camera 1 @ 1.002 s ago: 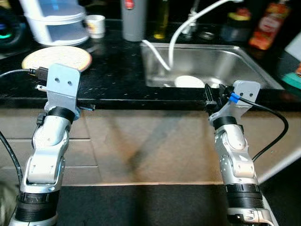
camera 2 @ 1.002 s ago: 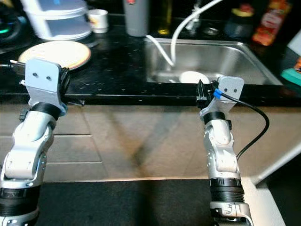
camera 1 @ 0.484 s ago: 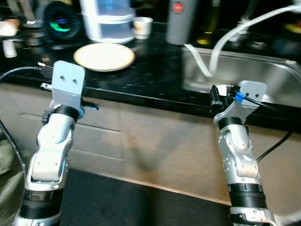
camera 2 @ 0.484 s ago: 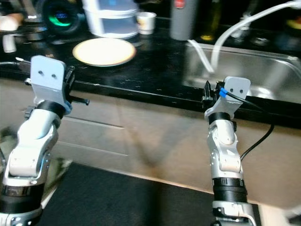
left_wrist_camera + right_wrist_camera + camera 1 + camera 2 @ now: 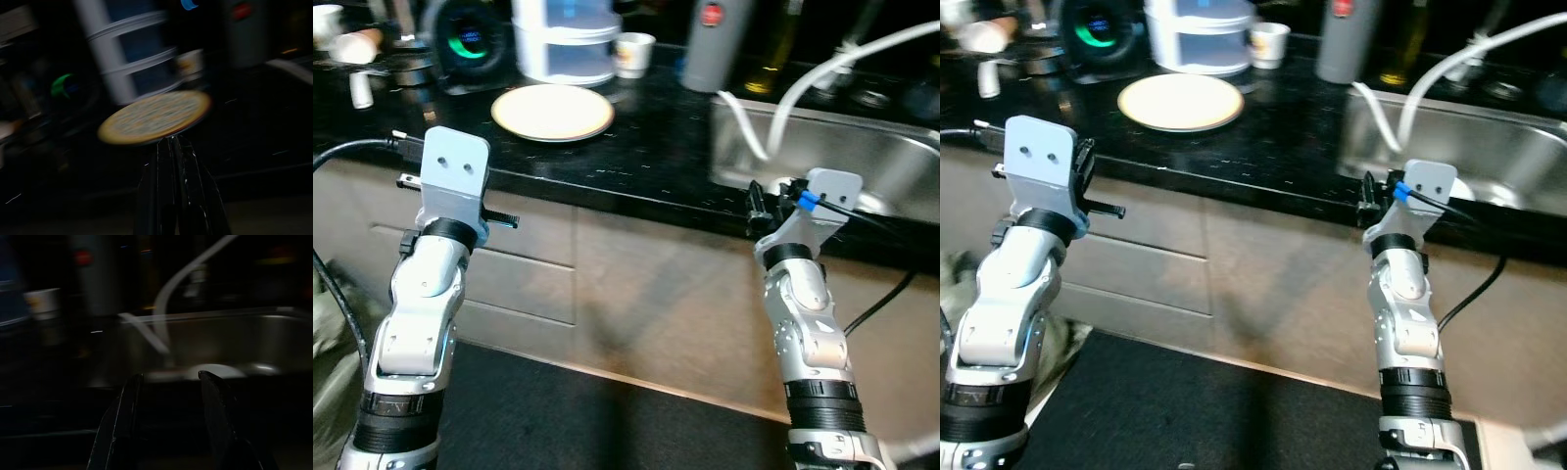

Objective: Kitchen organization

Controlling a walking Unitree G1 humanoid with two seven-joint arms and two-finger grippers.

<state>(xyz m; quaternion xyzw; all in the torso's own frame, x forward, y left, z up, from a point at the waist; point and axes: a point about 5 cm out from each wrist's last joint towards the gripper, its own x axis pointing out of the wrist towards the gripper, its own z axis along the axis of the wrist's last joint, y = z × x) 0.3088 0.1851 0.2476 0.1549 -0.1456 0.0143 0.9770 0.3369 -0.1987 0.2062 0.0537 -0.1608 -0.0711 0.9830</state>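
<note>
Nearest the camera, both silver arms are raised before the cabinet fronts, at the edge of the black worktop (image 5: 636, 157). The left gripper (image 5: 171, 147) is seen clenched, its two black fingers pressed together and holding nothing, aimed at the plate (image 5: 553, 110). The right gripper (image 5: 168, 382) is seen released, its fingers spread and empty, aimed at the sink (image 5: 842, 157).

On the worktop, the pale round plate lies flat and alone, well to the left of the sink and in front of the stacked white container (image 5: 563, 44). A small white cup (image 5: 634, 54) stands just beside that container, and a grey bottle (image 5: 710, 44) stands between the cup and the sink. A white dish (image 5: 210, 373) rests on the sink floor, under a pale hose (image 5: 822, 69).

The step in hand is judged to be an approach toward the plate. The left gripper should be opened before contact, and the plate should be taken at its near rim, since it lies flat with little lip to catch. A low, level approach is advised so that the plate is not pushed toward the container. The wrist views are blurred, so finer detail cannot be told.
</note>
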